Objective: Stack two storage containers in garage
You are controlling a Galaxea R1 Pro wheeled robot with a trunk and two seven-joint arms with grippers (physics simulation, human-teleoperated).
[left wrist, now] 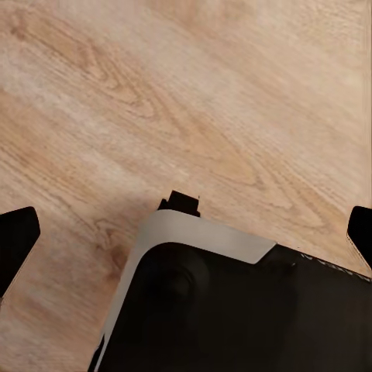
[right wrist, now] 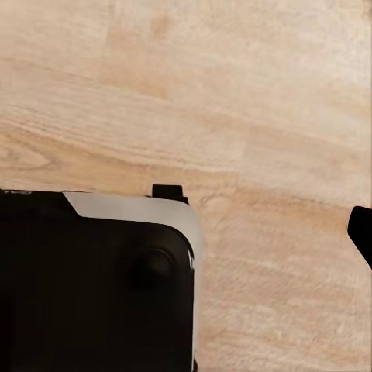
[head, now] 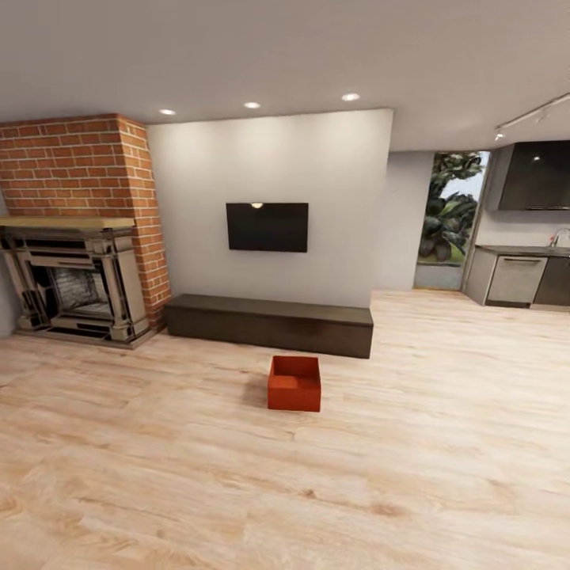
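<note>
Room: living room with a light wood plank floor, seen from the head camera.
Fireplace: red brick fireplace at the left, with a pale grey ornate surround and a pale mantel.
TV: black wall TV on the white wall, above the bench.
Bench: long low dark bench along the foot of that wall, to the right of the fireplace.
Kitchen: grey cabinets and a dark upper unit at the far right, next to a tall window with greenery.
Storage container: one orange-red open-top bin stands upright on the planks, just in front of the bench and apart from it; the floor around it is bare and nothing stands between it and the camera.
Contents: the bin's inside looks empty, as far as its visible floor shows.
Left gripper: the left gripper has its dark fingertips at opposite edges of the wrist view, spread wide with nothing between them, above wood planks and the robot's black-and-white base.
Right gripper: one dark fingertip shows at the picture's edge above planks and the base; I cannot tell whether this gripper is released or clenched.
Container versus grippers: the bin lies well away from both.
</note>
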